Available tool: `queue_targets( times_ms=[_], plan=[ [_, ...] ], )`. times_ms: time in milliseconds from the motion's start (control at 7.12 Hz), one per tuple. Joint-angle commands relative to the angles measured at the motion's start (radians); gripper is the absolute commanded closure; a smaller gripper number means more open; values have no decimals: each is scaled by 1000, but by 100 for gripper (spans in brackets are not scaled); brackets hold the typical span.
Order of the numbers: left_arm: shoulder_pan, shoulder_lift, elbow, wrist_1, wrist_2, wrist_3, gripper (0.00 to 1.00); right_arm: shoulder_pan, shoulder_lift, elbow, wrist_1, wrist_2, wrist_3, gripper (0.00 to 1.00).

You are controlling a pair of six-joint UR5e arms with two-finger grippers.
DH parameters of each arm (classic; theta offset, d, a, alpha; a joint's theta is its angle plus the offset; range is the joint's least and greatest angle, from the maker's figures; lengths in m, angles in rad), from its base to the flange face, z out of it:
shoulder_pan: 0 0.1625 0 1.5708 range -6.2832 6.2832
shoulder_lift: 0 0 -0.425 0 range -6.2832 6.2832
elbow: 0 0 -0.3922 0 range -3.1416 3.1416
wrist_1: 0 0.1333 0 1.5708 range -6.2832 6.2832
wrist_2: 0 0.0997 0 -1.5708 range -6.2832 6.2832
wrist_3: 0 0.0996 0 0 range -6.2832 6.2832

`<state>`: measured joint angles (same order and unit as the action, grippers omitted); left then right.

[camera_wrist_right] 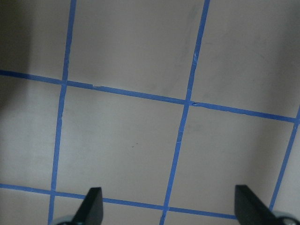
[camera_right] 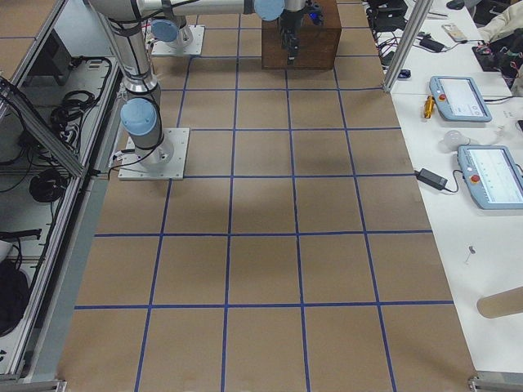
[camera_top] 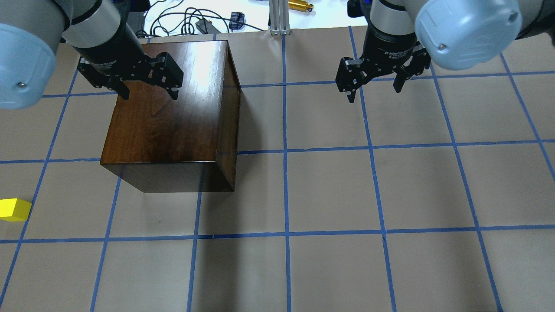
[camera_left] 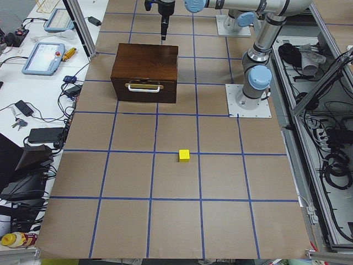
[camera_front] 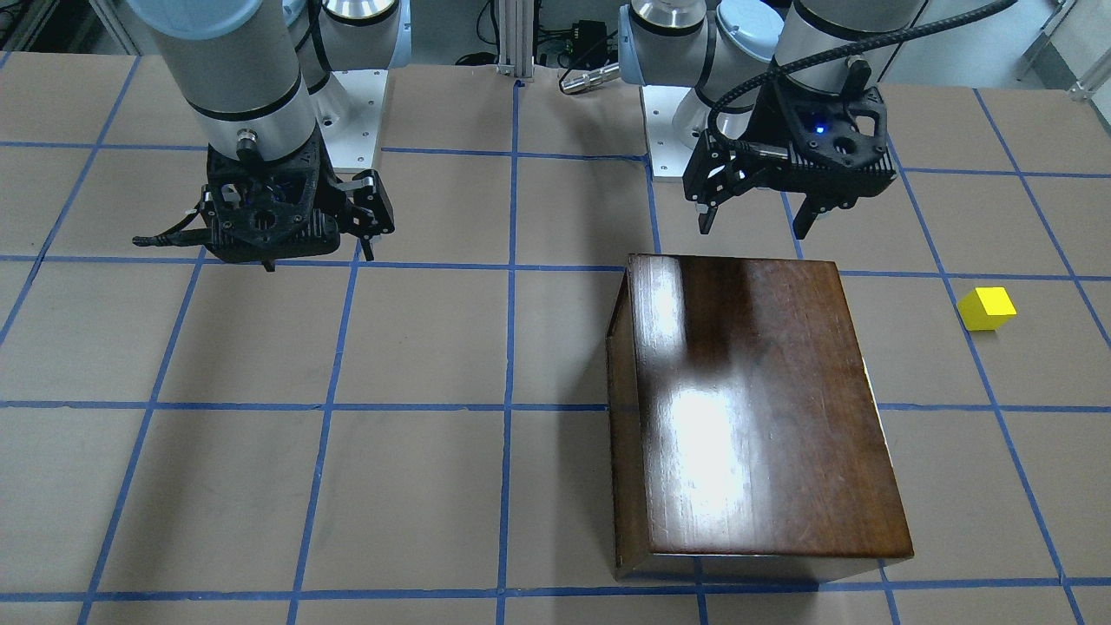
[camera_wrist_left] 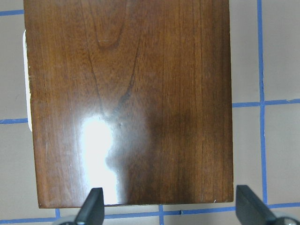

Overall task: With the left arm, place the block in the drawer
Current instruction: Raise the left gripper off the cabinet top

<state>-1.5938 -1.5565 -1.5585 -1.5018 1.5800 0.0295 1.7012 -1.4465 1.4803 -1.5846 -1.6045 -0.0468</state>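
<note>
The yellow block [camera_front: 987,309] lies on the table paper well apart from the cabinet, at the left edge of the overhead view [camera_top: 14,209] and in the exterior left view [camera_left: 184,155]. The dark brown cabinet [camera_front: 755,408] stands with its drawer [camera_left: 144,88] shut; the front panel and pale handle face the block's side. My left gripper [camera_front: 753,227] is open and empty, hovering above the cabinet's top edge nearest the robot [camera_wrist_left: 171,208]. My right gripper [camera_top: 373,92] is open and empty above bare paper.
The table is brown paper with a blue tape grid [camera_top: 285,151]. Arm bases [camera_front: 356,113] stand at the robot's side. Tablets, cables and tools lie on side benches [camera_left: 44,55] beyond the table's edge.
</note>
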Motion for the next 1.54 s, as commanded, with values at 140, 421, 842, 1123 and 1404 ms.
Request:
queue_targets(
  times_ms=[140,421,842,1123,1404],
  plan=[
    [0,4,0,0,2,4,0,0,0,0,0,0,-1,0],
    [2,6,0,-2,2,7,0,0,0,0,0,0,1,0],
    [47,10,-3,-3,8,54,0,0,0,0,0,0,-1,0],
    [186,12,-3,-15,5,102,0,0,0,0,0,0,1,0],
    [335,30,0,-85,6,159,0,0,0,0,0,0,-1,0]
  ],
)
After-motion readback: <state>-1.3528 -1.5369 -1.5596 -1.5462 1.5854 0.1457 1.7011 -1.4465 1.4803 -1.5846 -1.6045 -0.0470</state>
